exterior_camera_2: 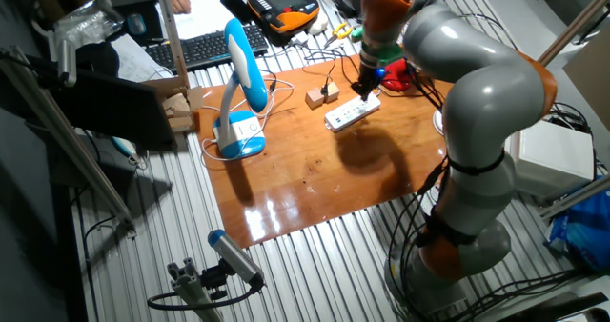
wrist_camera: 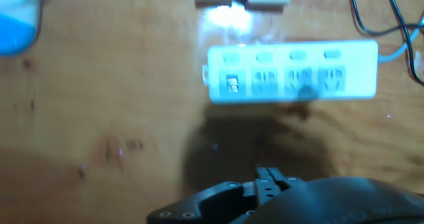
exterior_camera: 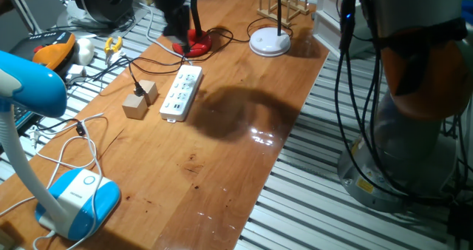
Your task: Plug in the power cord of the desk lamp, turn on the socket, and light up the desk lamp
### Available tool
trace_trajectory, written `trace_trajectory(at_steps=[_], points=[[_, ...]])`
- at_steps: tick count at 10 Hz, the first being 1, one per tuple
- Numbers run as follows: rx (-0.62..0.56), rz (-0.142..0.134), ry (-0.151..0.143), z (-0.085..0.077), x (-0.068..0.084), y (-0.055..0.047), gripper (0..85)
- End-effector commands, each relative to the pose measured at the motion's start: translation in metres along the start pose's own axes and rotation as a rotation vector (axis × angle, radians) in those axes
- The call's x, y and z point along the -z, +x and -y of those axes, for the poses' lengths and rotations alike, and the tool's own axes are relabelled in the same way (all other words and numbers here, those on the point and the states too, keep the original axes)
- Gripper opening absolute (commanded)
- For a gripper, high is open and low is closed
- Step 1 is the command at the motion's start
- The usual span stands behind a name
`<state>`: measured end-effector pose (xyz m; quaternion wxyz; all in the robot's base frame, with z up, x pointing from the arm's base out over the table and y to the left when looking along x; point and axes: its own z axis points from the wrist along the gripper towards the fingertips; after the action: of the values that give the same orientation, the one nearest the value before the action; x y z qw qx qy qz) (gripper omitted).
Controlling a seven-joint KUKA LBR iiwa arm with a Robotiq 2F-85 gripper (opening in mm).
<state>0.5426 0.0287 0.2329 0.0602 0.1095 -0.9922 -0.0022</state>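
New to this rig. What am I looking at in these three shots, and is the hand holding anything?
One robot arm stands at a wooden table. Two pictures come from fixed cameras on different sides; the third looks down from a camera on the hand. On the table lie a white socket strip, two wooden blocks, a red-based desk lamp with its black power cord, a white-based lamp and a blue lamp. The hand hovers near the socket strip. Its fingers are visible in the hand picture, closed with nothing to be seen between them.
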Motion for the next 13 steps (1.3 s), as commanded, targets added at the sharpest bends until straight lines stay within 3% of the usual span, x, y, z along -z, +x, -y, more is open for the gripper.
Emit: trace_trajectory(at_steps=[1, 2, 4, 5, 7, 8, 10, 11, 12, 13], points=[[-0.004, 0.013, 0.010, -0.002, -0.004, -0.014, 17.0], [-0.022, 0.024, 0.018, -0.004, -0.009, -0.025, 34.0], [-0.065, 0.042, 0.023, -0.008, -0.021, -0.046, 34.0], [-0.075, 0.061, 0.023, -0.008, -0.031, -0.058, 34.0], [-0.078, 0.073, 0.009, -0.010, -0.052, -0.078, 34.0], [-0.079, 0.072, -0.007, -0.009, -0.061, -0.083, 34.0], [-0.057, 0.053, -0.012, -0.011, -0.063, -0.085, 34.0], [-0.042, 0.030, -0.021, -0.011, -0.063, -0.085, 17.0], [-0.037, 0.017, -0.025, -0.011, -0.063, -0.085, 17.0], [-0.068, 0.016, -0.007, -0.011, -0.063, -0.085, 17.0]])
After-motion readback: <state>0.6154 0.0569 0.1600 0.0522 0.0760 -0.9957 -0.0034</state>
